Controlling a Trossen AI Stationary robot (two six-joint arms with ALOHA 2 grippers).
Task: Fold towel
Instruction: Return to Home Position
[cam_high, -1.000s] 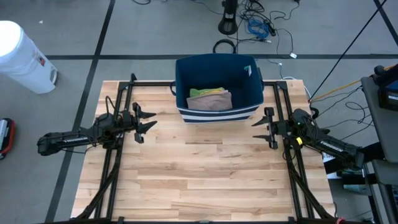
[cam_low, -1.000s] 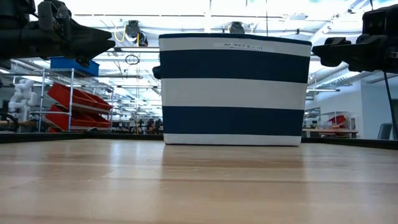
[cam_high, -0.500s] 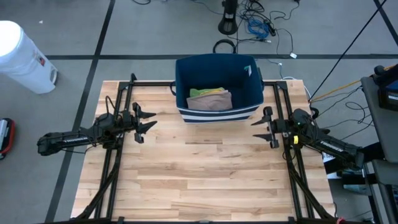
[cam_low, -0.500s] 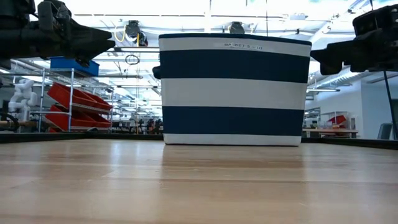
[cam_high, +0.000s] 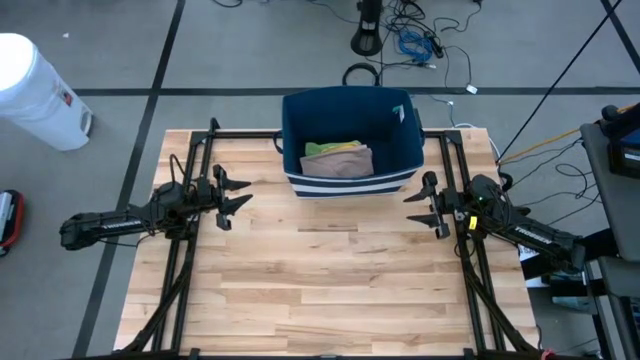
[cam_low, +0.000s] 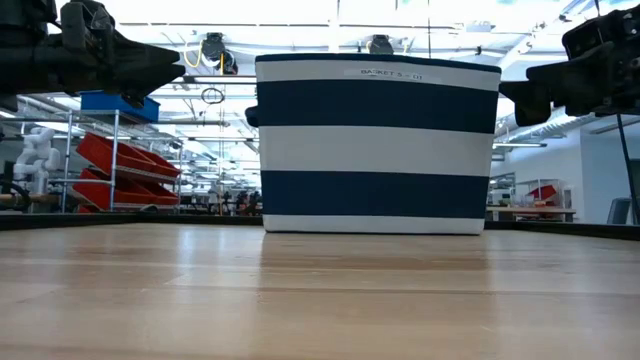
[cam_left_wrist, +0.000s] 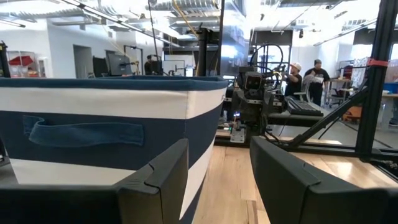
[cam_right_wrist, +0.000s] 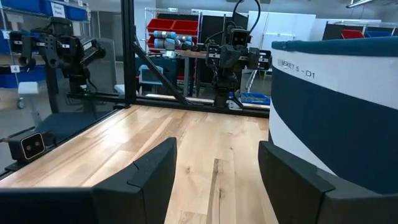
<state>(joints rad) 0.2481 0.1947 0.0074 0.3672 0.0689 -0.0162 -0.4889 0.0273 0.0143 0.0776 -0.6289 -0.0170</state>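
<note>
A navy-and-white striped basket stands at the table's far middle. Folded towels, greenish over pink, lie inside it on its bottom. The low view shows only the basket's striped wall, and the towels are hidden there. My left gripper hovers open above the table, left of the basket, pointing right. My right gripper hovers open to the right of the basket, pointing left. The left wrist view shows the open left gripper beside the basket wall. The right gripper also shows open in its own wrist view.
Black frame rails run along the table's left and right sides and its far edge. Bare wooden tabletop stretches from the basket to the near edge. A white bin and cables stand on the floor beyond the table.
My right gripper has turned a little in place. The left arm, the basket and the towels have stayed where they were.
</note>
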